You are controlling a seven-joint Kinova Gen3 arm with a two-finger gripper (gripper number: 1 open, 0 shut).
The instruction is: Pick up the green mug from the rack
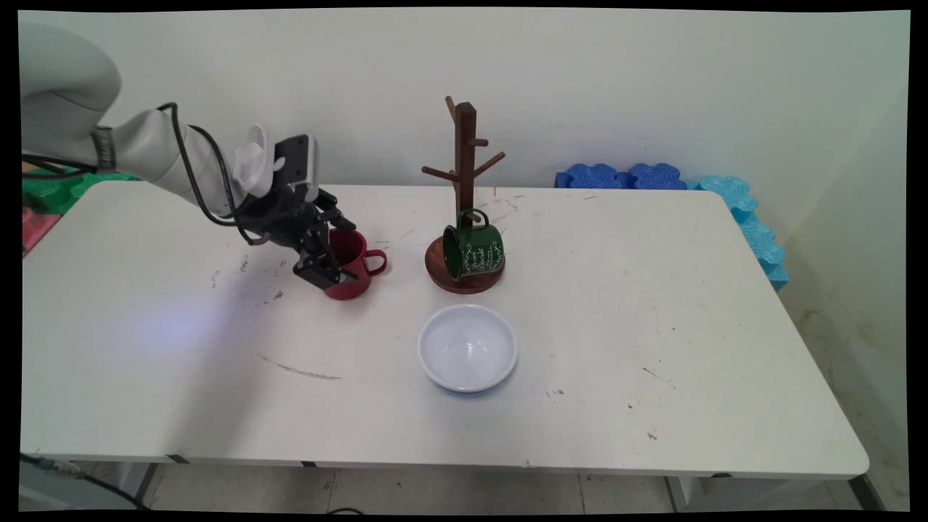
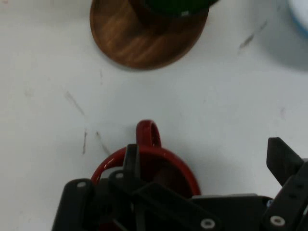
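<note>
A red mug [image 1: 353, 281] stands upright on the white table [image 1: 652, 304], its handle pointing toward the mug tree. My gripper [image 1: 334, 251] is open and is above the red mug. In the hand view, one finger [image 2: 130, 158] passes above the red mug's rim, and the other finger [image 2: 283, 161] hangs well outside it. To the right, a green mug [image 1: 475, 250] hangs tilted from a low peg of the wooden mug tree [image 1: 465, 156].
A white bowl [image 1: 467, 348] sits in front of the mug tree, and its edge [image 2: 301, 14] shows at the hand view's top right. The tree's wooden base [image 2: 139, 41] lies beyond the red mug. Blue foam blocks [image 1: 725, 199] line the table's far right edge.
</note>
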